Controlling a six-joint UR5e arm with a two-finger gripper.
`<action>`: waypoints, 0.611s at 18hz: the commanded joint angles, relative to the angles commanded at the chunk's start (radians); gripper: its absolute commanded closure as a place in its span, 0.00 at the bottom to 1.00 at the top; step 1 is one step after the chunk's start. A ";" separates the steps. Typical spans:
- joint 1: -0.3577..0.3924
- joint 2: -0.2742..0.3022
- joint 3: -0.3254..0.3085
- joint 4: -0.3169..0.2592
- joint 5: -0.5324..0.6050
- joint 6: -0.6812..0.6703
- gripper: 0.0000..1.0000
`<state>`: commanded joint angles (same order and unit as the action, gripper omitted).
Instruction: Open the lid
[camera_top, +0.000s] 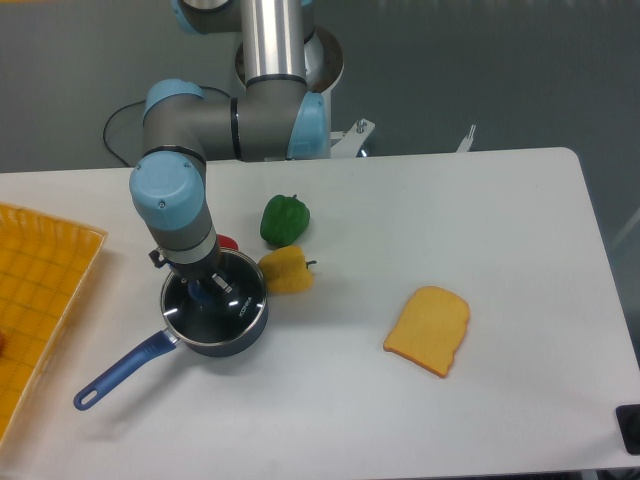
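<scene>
One yellow tray (40, 290) sits far left; next over, the saucepan (215, 318) with the lid (240, 285) still on it. The gripper (212, 293) hangs straight above the knob (207, 291); can't tell if its jaws have closed. Peppers (285, 245) just right.

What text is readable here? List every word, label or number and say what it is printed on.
Only one marking shows: small pale lettering on the dark lid of the saucepan, just right of the gripper; it is too small and blurred to read.
No readable text on anything else.
</scene>
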<state>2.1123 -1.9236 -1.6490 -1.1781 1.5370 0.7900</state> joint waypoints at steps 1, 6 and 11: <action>0.000 -0.002 0.002 0.000 0.002 0.000 0.50; 0.000 0.000 0.006 -0.006 0.002 0.002 0.50; 0.002 0.003 0.043 -0.041 0.028 0.009 0.51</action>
<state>2.1138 -1.9205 -1.6062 -1.2194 1.5647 0.7992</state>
